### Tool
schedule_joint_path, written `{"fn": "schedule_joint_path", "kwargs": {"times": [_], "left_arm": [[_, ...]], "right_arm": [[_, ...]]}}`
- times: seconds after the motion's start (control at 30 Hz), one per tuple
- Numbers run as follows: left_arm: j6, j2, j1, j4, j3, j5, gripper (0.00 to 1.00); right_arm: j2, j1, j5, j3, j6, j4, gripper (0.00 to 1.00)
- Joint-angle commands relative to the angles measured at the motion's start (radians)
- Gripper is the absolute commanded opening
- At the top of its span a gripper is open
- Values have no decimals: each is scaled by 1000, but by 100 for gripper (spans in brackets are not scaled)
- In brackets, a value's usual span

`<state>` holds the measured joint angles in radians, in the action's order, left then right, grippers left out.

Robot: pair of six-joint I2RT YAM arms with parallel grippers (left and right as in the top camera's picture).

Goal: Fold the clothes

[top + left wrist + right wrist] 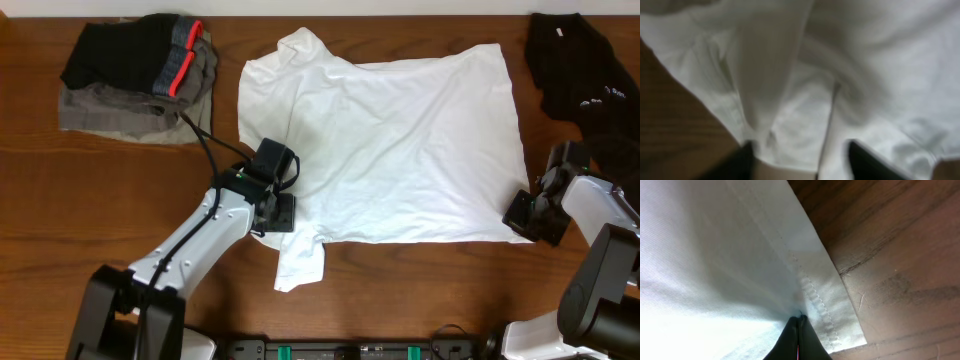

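Note:
The clothes are a white T-shirt [400, 140] spread flat on the wooden table, collar at the left, with one sleeve [300, 262] hanging toward the front edge. My left gripper [281, 210] is down on the shirt's near left part, by that sleeve. In the left wrist view its jaws [800, 165] stand apart with a blurred fold of white cloth [790, 110] between them. My right gripper [524, 214] is at the shirt's near right corner. The right wrist view shows it [799, 322] shut on the cloth [715, 255] just inside the stitched hem [815, 300].
A pile of folded dark and grey garments [140, 75] with a red stripe lies at the back left. A black garment [585, 70] lies at the back right. Bare wood [80, 200] shows left of the shirt and along the front.

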<state>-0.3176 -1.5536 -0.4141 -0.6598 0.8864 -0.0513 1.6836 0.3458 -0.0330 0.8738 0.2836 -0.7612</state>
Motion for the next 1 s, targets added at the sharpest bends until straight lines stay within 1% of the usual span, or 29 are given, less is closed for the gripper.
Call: {"fn": "schedule_joint_path", "kwargs": {"times": [0.0, 0.27, 0.33, 0.5, 0.57, 0.87, 0.97], "left_arm": [[-2, -56, 19, 15, -4, 19, 6], [-2, -154, 46, 14, -4, 38, 6], [-2, -169, 58, 5, -4, 95, 6], [-2, -175, 119, -33, -4, 306, 6], [-2, -175, 152, -34, -4, 346, 6], [9, -175, 304, -35, -4, 360, 6], [9, -171, 334, -53, -3, 359, 6]], "right_arm": [[20, 14, -38, -34, -12, 10, 1], [20, 14, -48, -34, -12, 10, 1], [20, 14, -50, -34, -12, 10, 1], [20, 14, -69, -34, -11, 11, 1], [20, 14, -68, -34, -11, 13, 1], [20, 45, -68, -34, -10, 9, 1], [20, 60, -67, -33, -11, 0, 1]]}}
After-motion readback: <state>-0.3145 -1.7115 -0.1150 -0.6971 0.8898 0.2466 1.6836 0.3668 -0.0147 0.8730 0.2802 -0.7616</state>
